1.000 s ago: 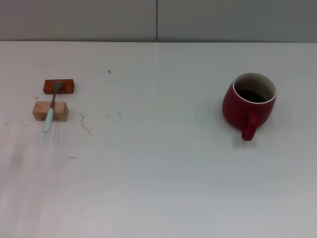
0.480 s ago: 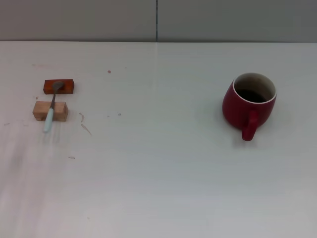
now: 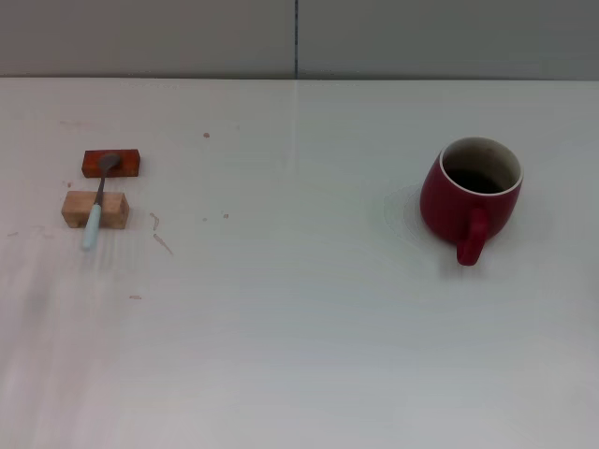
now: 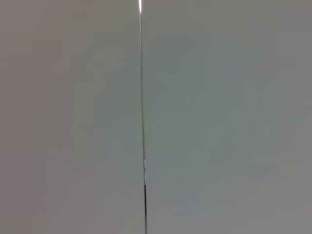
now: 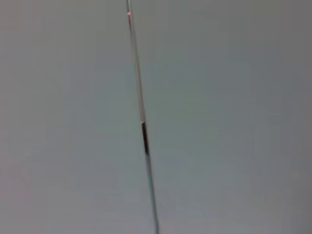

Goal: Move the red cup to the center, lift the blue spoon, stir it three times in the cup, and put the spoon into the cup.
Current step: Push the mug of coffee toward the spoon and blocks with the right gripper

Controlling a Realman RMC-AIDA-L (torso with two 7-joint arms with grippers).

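The red cup [image 3: 471,196] stands upright on the right side of the white table [image 3: 299,309], its handle pointing toward the front edge. The blue spoon [image 3: 95,208] lies at the left, its pale handle across a tan wooden block [image 3: 94,209] and its grey bowl resting on an orange-red block [image 3: 111,164]. Neither gripper shows in the head view. Both wrist views show only a grey wall with a thin vertical seam.
A grey wall [image 3: 299,37] with a vertical seam runs behind the table's far edge. Small stains and scuffs mark the table near the blocks. A faint ring mark lies on the table just left of the cup.
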